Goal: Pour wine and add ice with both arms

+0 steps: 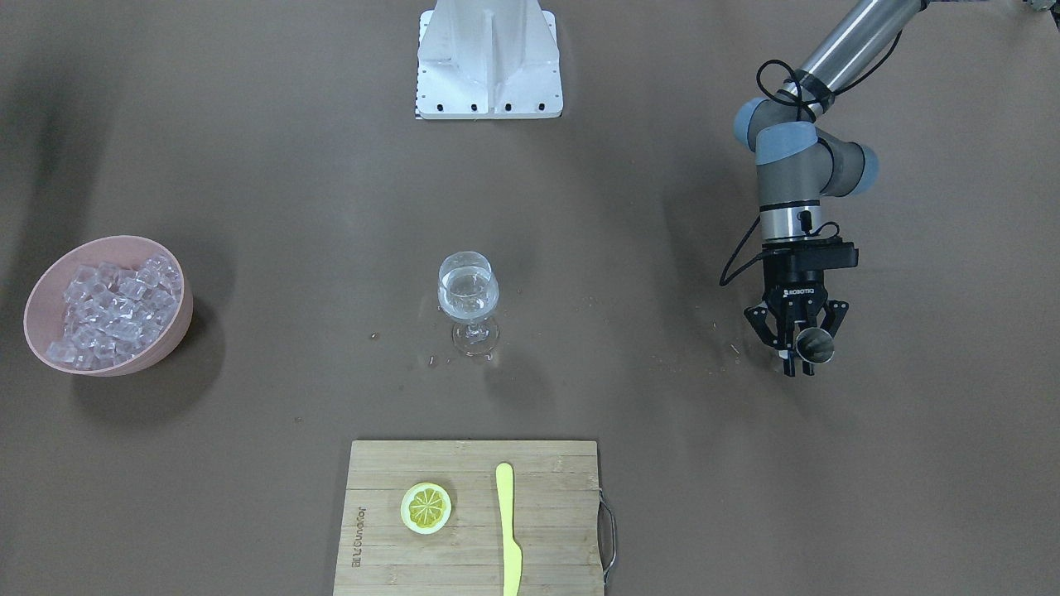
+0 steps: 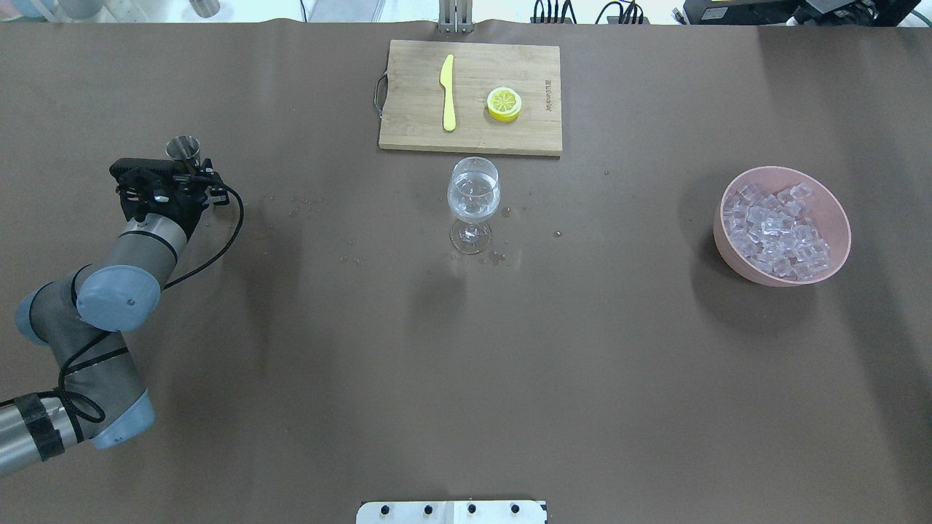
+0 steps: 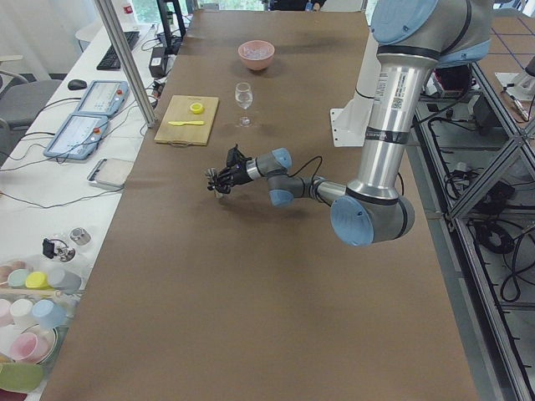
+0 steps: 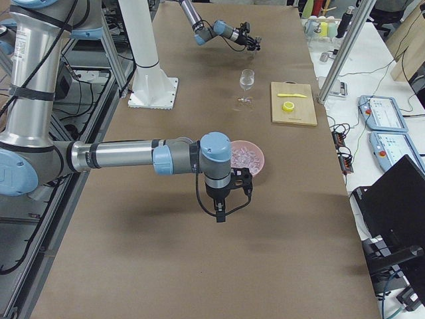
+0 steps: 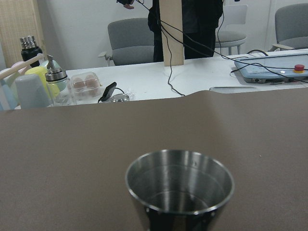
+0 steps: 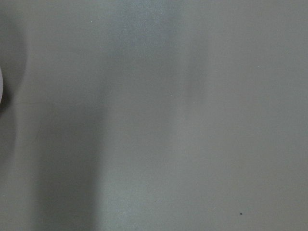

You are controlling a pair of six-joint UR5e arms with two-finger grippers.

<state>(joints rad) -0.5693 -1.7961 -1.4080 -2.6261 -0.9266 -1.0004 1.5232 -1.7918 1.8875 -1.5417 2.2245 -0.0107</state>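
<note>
A stemmed glass [image 1: 468, 296] [image 2: 473, 196] stands mid-table with the clear wine in its bowl. The ice [image 1: 116, 310] [image 2: 775, 229] is heaped in a pink bowl [image 1: 37, 291] [image 2: 734, 260]. At the table's left end my left gripper [image 1: 802, 358] [image 2: 186, 161] is shut on a small steel cup [image 1: 816, 345] [image 2: 183, 148] [image 5: 179, 187], which is held upright just above the table. In the exterior right view my right gripper [image 4: 222, 207] hangs pointing down beside the pink bowl [image 4: 255, 159]. I cannot tell whether it is open or shut. The right wrist view shows only bare table.
A wooden cutting board [image 1: 389, 463] [image 2: 415, 65] at the far edge carries a lemon slice [image 1: 426, 507] and a yellow knife [image 1: 508, 530]. Droplets dot the table around the glass. The white robot base [image 1: 489, 66] stands at the near edge.
</note>
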